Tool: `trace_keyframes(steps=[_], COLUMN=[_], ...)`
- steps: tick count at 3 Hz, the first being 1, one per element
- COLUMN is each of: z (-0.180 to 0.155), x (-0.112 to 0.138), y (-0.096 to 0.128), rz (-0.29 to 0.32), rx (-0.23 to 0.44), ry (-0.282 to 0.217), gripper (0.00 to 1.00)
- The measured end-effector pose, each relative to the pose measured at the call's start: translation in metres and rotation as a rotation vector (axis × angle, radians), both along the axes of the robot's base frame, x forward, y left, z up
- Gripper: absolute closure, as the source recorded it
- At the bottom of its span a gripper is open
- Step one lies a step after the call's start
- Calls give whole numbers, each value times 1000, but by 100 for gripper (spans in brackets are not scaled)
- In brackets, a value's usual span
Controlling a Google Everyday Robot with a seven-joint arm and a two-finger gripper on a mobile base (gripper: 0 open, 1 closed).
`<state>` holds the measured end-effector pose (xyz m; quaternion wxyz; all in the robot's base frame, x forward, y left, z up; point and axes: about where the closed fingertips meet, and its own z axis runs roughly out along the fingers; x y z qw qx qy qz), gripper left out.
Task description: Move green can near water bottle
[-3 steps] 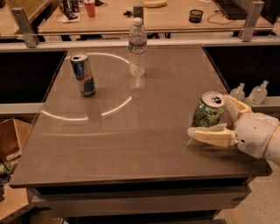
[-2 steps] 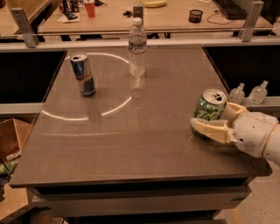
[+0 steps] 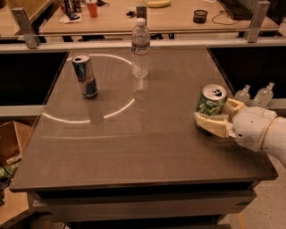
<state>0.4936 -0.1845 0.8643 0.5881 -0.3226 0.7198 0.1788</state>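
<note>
The green can (image 3: 212,99) stands upright near the right edge of the grey table (image 3: 134,152). My gripper (image 3: 214,112) reaches in from the right, with one pale finger (image 3: 213,124) against the can's near side and the other behind it, shut on the can. The can rests on the table. The water bottle (image 3: 140,47) stands upright at the far middle of the table, well to the left of and beyond the can.
A slim blue-and-silver can (image 3: 85,76) stands at the far left of the table. Two small clear dispenser bottles (image 3: 254,95) sit just past the right edge. A raised rail and a cluttered desk (image 3: 178,13) lie behind the table.
The near finger has moved up against the green can, narrowing the gap. The can has shifted a little farther back; the bottle and the blue can stay where they were.
</note>
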Motion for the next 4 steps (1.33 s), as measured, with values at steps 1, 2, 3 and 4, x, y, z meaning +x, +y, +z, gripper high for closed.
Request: trace_keyframes(steps=[1, 2, 3, 4], z=[-9, -7, -6, -6], x=[32, 35, 35, 35], y=[7, 7, 7, 8], rz=[-7, -8, -8, -8], rx=[-27, -29, -29, -29], ry=[-8, -8, -8, -8], gripper=[100, 100, 100, 100])
